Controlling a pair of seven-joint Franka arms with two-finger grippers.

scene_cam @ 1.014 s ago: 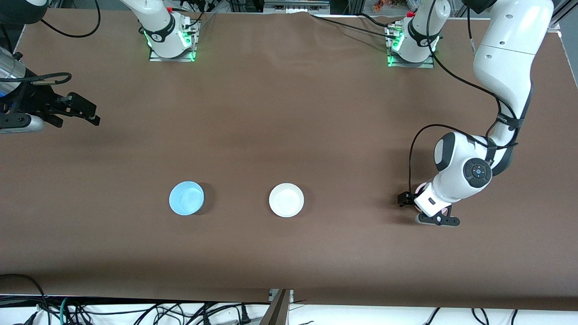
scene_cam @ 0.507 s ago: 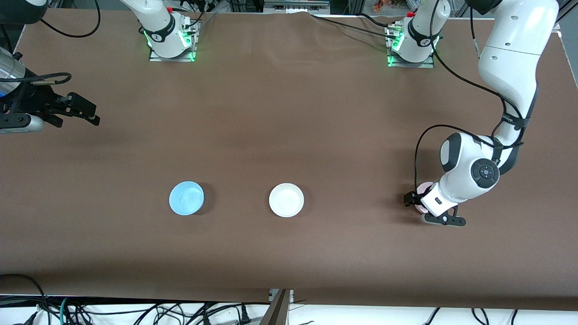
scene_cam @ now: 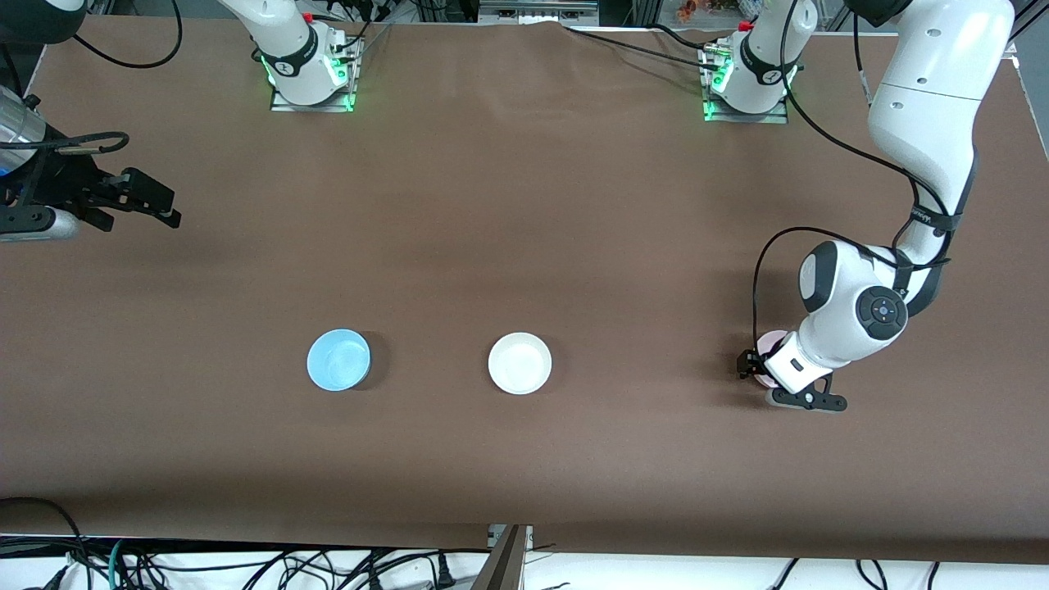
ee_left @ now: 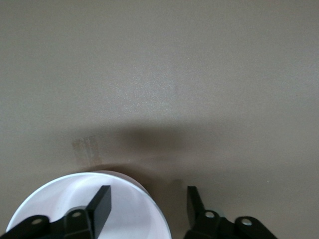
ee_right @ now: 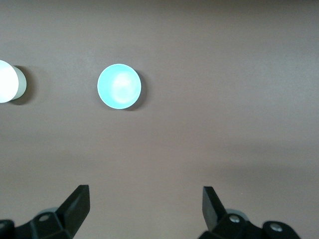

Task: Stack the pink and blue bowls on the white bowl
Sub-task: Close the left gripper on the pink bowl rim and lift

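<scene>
The pale pink bowl (scene_cam: 769, 342) sits on the table toward the left arm's end, mostly hidden under the left wrist. My left gripper (scene_cam: 756, 369) is down at it and open. In the left wrist view the gripper (ee_left: 147, 191) straddles the bowl's (ee_left: 124, 214) rim, with one finger (ee_left: 101, 205) inside and the other outside. The sky-blue bowl (scene_cam: 338, 360) and the white bowl (scene_cam: 519, 363) sit apart in a row with the pink one, the white one in the middle. My right gripper (scene_cam: 164, 209) waits, open and empty, above the table's right-arm end. Its wrist view shows its gripper (ee_right: 144, 191), the blue bowl (ee_right: 119, 85) and the white bowl (ee_right: 6, 81).
The brown table (scene_cam: 524, 205) holds only the three bowls. The arm bases (scene_cam: 307, 74) stand along its edge farthest from the front camera. A faint tape mark (ee_left: 84, 149) lies on the table beside the pink bowl. Cables hang below the near edge.
My left arm has shifted a little toward its own end of the table and settled lower onto the pink bowl. The right arm and the other bowls have not moved.
</scene>
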